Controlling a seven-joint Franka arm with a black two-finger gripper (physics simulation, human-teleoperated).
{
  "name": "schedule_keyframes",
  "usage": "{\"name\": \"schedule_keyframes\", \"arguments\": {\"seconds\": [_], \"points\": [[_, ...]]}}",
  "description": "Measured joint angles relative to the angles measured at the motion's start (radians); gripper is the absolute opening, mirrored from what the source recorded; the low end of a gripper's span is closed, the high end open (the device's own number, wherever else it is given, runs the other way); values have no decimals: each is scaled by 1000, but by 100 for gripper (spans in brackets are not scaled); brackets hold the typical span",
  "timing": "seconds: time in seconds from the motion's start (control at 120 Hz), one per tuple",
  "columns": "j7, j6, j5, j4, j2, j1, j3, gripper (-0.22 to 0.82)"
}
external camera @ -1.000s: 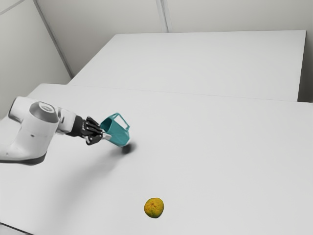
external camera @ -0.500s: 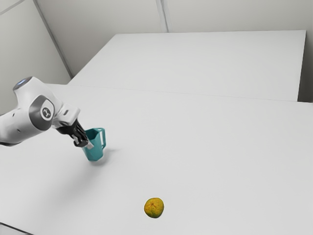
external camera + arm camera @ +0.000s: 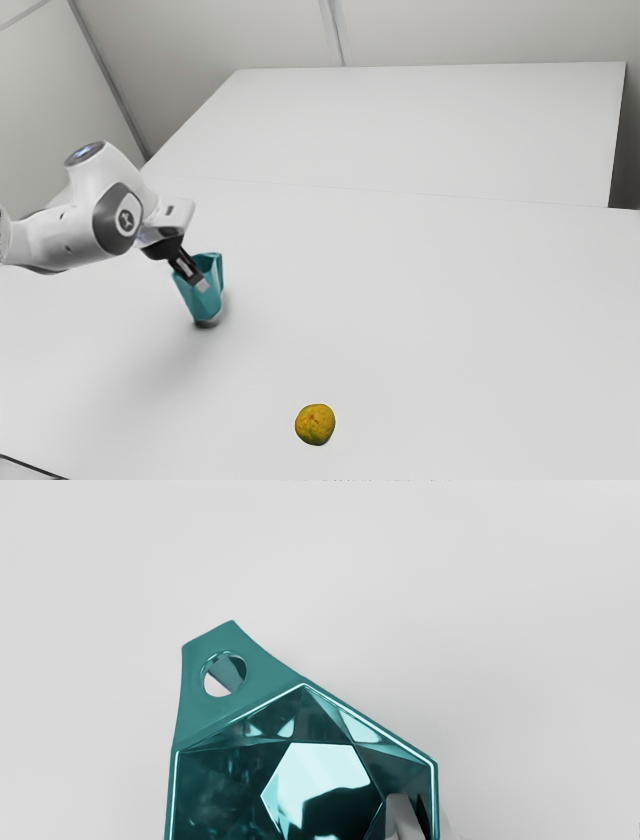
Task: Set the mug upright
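In the exterior view my gripper points down and to that view's right, at the rim of the teal mug. The mug stands nearly upright, mouth up, with its base at or just above the table; whether it touches I cannot tell. The wrist view looks down into the faceted inside of the mug, its holed handle on the side away from my fingers. There my gripper is shut on the mug's wall, one finger inside the mug and the other outside.
A yellow-green round fruit lies on the white table, nearer the exterior view's bottom edge and well apart from the mug. A second white surface lies beyond the table's far edge.
The mug, strongly tilted in my gripper a second ago, has swung nearly upright and moved toward the exterior view's left. Since half a second ago, hand and mug have turned, and the handle faces farther away.
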Motion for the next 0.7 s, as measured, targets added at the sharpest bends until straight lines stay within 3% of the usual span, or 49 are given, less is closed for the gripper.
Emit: {"name": "schedule_keyframes", "arguments": {"seconds": [0.158,0.533,0.7], "points": [[-86,-5,24,15,15,-22,-5,-18],[-332,-155,225,158,80,-98,-38,-18],[-419,-133,237,164,93,-123,-42,-18]]}}
